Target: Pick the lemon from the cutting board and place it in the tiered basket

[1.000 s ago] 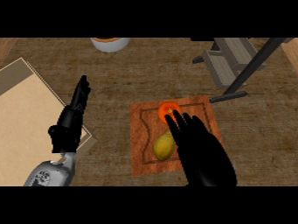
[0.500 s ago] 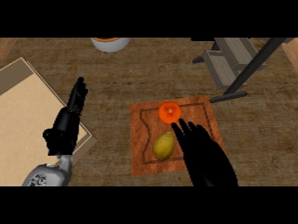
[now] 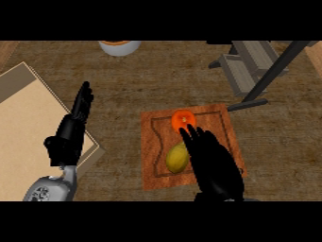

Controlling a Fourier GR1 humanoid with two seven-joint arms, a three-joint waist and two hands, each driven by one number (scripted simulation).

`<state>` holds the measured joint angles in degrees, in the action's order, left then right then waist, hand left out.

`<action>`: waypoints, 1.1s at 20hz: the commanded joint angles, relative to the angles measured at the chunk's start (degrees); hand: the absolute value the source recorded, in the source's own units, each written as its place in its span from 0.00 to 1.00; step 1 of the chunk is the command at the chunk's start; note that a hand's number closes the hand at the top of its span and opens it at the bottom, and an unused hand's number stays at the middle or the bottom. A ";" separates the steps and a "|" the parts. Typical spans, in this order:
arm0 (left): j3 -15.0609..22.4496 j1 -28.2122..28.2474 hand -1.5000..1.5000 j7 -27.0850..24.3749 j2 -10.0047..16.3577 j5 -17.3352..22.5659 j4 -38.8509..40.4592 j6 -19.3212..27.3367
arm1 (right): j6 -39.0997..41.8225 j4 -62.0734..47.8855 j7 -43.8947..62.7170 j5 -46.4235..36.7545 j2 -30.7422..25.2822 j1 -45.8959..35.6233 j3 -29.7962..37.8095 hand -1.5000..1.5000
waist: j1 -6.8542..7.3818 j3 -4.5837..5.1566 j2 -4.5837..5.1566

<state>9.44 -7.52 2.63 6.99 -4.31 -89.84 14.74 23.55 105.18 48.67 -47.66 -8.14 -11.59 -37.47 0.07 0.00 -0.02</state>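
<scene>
Head view, and the lemon (image 3: 176,159) sits on the cutting board (image 3: 223,124), low on the board's middle, lying lengthwise. Right beside it is the right hand (image 3: 216,165), stretched out flat over the board's right half, fingers (image 3: 192,137) straight and holding nothing. Its edge covers the lemon's right side; whether it touches, I cannot tell. The fingertips point toward a round orange fruit (image 3: 182,118) at the board's top, just short of it.

Over on the left, the left hand (image 3: 68,137) rests open, fingers straight and pointing up the view, above the edge of a pale panel (image 3: 13,142) lying on the counter (image 3: 156,80).

The tiered basket (image 3: 244,71) stands at the upper right, well apart from the lemon. A white bowl (image 3: 119,47) peeks in at the top edge.
</scene>
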 commanded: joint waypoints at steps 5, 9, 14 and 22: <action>-0.84 0.31 0.50 1.44 -1.70 -1.62 -1.75 -1.23 | -1.32 -8.10 -2.89 -4.39 6.06 -0.25 0.97 0.00 | 0.07 -0.01 0.01; -4.95 -1.83 0.50 -2.24 0.04 0.36 3.50 -4.59 | 2.66 -8.24 -2.49 -3.92 7.36 -1.36 2.91 0.00 | 0.01 0.00 0.04; -2.88 -3.03 0.50 1.09 -2.94 -3.46 2.89 -2.57 | 1.79 -11.45 -5.78 -5.40 7.80 -2.17 5.77 0.00 | -0.04 0.00 0.03; -3.99 1.70 0.50 -0.93 -2.28 -2.42 -0.84 -5.02 | -7.80 -22.22 -11.09 -5.85 8.12 -4.61 6.35 0.00 | 0.28 -0.01 0.05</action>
<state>5.77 -7.96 2.04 3.97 -7.12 -88.83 11.20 21.12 90.63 41.45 -53.17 -0.32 -13.71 -32.30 0.12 0.00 -0.01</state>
